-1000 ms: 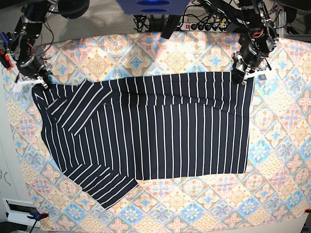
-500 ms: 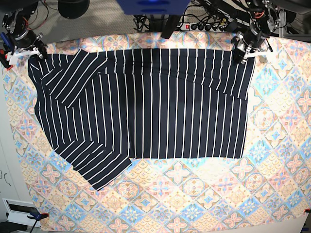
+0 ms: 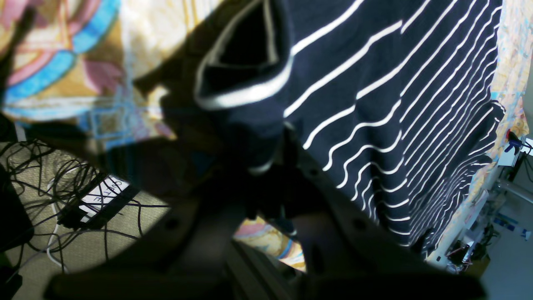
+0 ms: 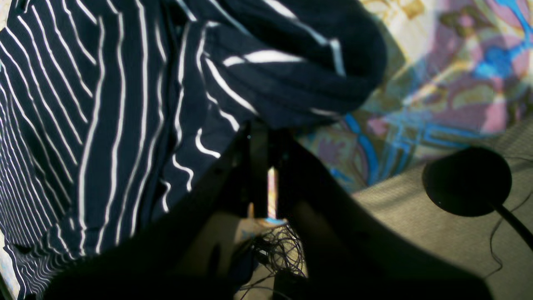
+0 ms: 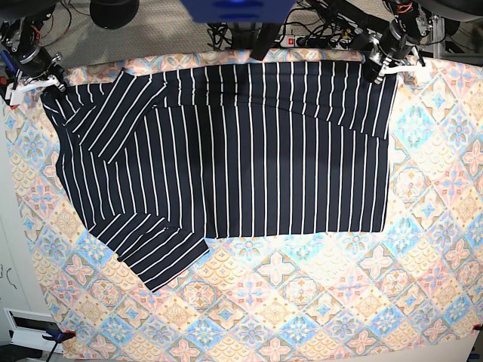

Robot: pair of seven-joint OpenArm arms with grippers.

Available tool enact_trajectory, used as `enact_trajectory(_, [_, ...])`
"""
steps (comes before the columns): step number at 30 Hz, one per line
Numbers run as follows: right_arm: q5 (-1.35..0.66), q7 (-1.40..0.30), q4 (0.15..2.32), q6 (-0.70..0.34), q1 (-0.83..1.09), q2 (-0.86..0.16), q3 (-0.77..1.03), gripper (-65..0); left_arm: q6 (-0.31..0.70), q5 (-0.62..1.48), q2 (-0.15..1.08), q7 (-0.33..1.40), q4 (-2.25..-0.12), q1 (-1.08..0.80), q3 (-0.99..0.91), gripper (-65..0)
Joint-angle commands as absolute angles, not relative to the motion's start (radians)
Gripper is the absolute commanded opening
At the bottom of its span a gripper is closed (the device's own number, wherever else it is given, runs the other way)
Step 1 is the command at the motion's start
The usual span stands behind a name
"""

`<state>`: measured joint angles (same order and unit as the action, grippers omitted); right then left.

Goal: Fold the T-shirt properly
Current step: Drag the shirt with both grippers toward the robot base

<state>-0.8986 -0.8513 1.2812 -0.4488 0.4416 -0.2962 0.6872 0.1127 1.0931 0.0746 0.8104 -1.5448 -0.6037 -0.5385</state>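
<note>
Now the T-shirt (image 5: 226, 151) lies spread on the tableclothed bench (image 5: 423, 249), its far edge pinched at both corners: left end effector (image 5: 375, 69) and right end effector (image 5: 51, 81) each clamp cloth. Likely mid-smoothing; next, let go of that edge at both corners.

Both arms extended to the far edge of the workspace, well apart. Left gripper (image 5: 375, 72) sits at the base view's upper right, jaws closed, pinching a corner of the T-shirt (image 5: 241, 151). Right gripper (image 5: 54, 81) sits at the upper left, jaws closed on the opposite far corner. Wrist views confirm cloth bunched between each pair of fingers; fingertips dark, blurred.
</note>
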Motion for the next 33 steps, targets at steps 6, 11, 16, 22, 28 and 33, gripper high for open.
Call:
enact_trajectory(6, [-0.911,-0.817,1.294,-0.449,0.466,-0.318,0.697,-64.8,0.116,1.095,0.085,0.782,-1.561,-0.608,-0.549,-65.0])
enact_trajectory(11, [-0.900,-0.816,1.300,-0.447,0.467,-0.318,0.704,-63.3,0.116,1.095,0.085,0.782,-1.561,-0.610,-0.549,-65.0])
enact_trajectory(16, [-0.771,-0.816,1.305,-0.446,0.466,-0.289,0.728,-53.6,0.114,1.095,0.085,0.782,-1.561,-0.615,-0.549,-52.6])
enact_trajectory(22, [-0.670,-0.814,1.363,-0.446,0.466,-0.234,0.765,-45.7,0.114,1.095,0.085,0.785,-1.561,-0.616,-0.549,-39.7])
enact_trajectory(28, [-0.642,-0.812,1.443,-0.446,0.466,-0.223,0.786,-45.6,0.116,1.095,0.084,0.860,-1.561,-0.616,-0.598,-38.5])
enact_trajectory(33, [-0.642,-0.812,1.440,-0.446,0.463,-0.223,0.837,-45.6,0.116,1.095,0.084,0.941,-1.561,-0.615,-0.693,-38.4])
